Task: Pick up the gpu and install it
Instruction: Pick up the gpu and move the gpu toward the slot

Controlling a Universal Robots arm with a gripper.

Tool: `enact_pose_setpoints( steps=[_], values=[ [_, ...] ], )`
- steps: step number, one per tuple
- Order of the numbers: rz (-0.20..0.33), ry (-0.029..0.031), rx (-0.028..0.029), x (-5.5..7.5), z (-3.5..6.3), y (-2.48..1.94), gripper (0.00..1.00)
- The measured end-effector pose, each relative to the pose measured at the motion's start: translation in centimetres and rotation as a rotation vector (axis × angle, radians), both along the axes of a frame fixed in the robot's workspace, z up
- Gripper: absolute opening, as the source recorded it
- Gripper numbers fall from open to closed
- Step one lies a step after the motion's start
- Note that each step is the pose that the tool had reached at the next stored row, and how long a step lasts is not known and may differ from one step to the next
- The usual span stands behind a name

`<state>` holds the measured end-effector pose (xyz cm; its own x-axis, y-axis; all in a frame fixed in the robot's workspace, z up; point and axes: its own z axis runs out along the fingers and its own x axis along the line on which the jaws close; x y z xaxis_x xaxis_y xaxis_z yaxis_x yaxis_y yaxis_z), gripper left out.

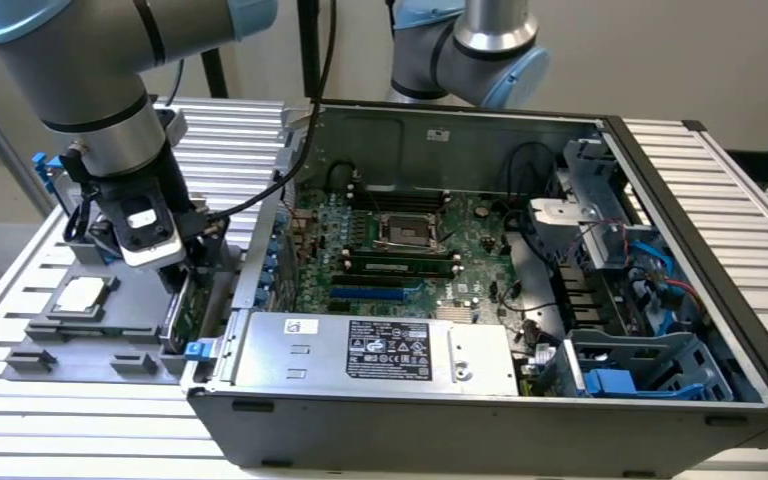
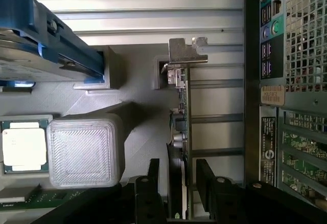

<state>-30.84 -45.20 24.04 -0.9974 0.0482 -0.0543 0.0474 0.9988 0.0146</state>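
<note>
1. gripper (image 2: 180, 169) sits nearest the lens. its two black fingers (image 2: 153, 183) are spread, one on each side of the gpu (image 2: 185, 106), with a gap on both sides, so nothing is pinched.
2. the gpu stands on edge in a slot of the gray holder (image 2: 138, 91), silver bracket (image 2: 187, 50) at the far end. it is just outside the computer case (image 2: 301, 40), not in it.
3. step in hand, as i read it: the pick-up, with the fingers straddling the card but not closed. card not lifted, install not begun.
4. next move, my judgement: the fingers need to close squarely on the two flat faces, clear of the small parts on the board. the card is thin and upright, so an off-centre squeeze could tilt it in the slot.
5. wrist view gives the finger-to-card gaps. it also has the cpu chip (image 2: 23, 144) and the hard drive with blue rails (image 2: 46, 45) near the holder.
6. exterior view gives the wider layout: the arm (image 1: 91, 100) low over the holder at that view's left, and the open case with the motherboard (image 1: 398, 240) bare inside. finger gaps cannot be judged from there.
</note>
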Motion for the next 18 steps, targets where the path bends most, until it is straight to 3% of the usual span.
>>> enact_pose_setpoints(
  steps=[2,3,18],
  values=[
    [0.0,0.0003,-0.0002,-0.01,0.01,0.0,0.4],
    [0.0,0.0002,-0.0002,-0.01,0.01,0.01,0.33],
    [0.0,-0.0017,-0.0003,0.0,-0.18,-0.13,0.33]
  ],
)
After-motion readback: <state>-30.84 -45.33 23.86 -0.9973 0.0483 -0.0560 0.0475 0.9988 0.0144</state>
